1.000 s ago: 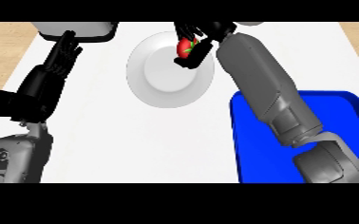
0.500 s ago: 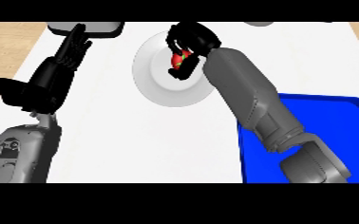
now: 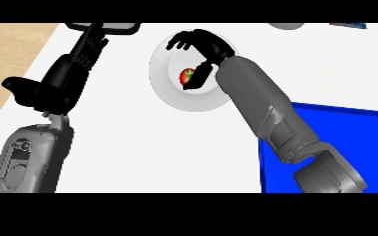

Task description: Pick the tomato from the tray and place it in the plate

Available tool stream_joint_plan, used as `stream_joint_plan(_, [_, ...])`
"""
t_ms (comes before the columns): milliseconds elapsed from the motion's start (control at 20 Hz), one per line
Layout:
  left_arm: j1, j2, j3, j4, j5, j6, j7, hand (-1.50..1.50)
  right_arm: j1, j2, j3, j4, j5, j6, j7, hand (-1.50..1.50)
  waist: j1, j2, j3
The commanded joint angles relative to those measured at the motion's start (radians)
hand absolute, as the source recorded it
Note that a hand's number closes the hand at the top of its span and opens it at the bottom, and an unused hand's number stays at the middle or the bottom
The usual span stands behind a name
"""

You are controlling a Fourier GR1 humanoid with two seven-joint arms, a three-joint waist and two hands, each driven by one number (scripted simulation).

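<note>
Head view: the tomato (image 3: 189, 77) lies on the white plate (image 3: 168, 87), near the plate's centre, its red skin and green calyx showing. The right hand (image 3: 198, 44) hangs over the far side of the plate with its fingers (image 3: 180, 41) spread and arched above the tomato, not wrapped round it; the thumb (image 3: 201, 73) sits just beside the fruit, and whether it touches cannot be told from here. So the right hand reads as let go, holding nothing. The blue tray (image 3: 325, 125) lies at the lower right of the white surface (image 3: 148, 150), partly under the right forearm, well apart from the plate.

The left hand (image 3: 33, 91) shows at the left edge, away from the plate; its dark fingers merge together, so their state cannot be told.

The step in hand looks like the release and retreat. To do it well, the fingers should open fully clear of the tomato before the arm moves, then rise straight up off the plate. A sideways pull with the thumb so near could roll the round fruit toward the rim. Once clear, the forearm can draw back without sweeping across the plate.
</note>
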Motion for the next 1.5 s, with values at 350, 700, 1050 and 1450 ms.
stream_joint_plan(350, [-0.003, -0.025, -0.011, 0.006, -0.023, 0.025, -0.007, 0.00, 0.031, 0.001, -0.133, -0.019, -0.288, 0.011, -0.101, -1.50, -0.003, -0.001, 0.001])
stream_joint_plan(700, [0.063, 0.003, 0.016, -0.023, -0.009, 0.006, -0.007, 0.00, -0.040, -0.058, -0.245, 0.050, -0.350, 0.098, -0.062, -1.50, -0.056, -0.007, 0.001])
stream_joint_plan(1050, [0.064, 0.024, 0.057, 0.009, 0.009, -0.011, -0.050, 0.00, -0.020, -0.200, -0.298, 0.072, -0.386, 0.215, -0.121, -1.50, -0.061, -0.001, 0.001])
stream_joint_plan(1450, [0.062, 0.012, 0.034, -0.060, -0.003, 0.003, -0.005, 0.00, 0.035, -0.338, -0.276, 0.093, -0.349, 0.348, -0.227, -1.50, -0.036, 0.006, 0.003])
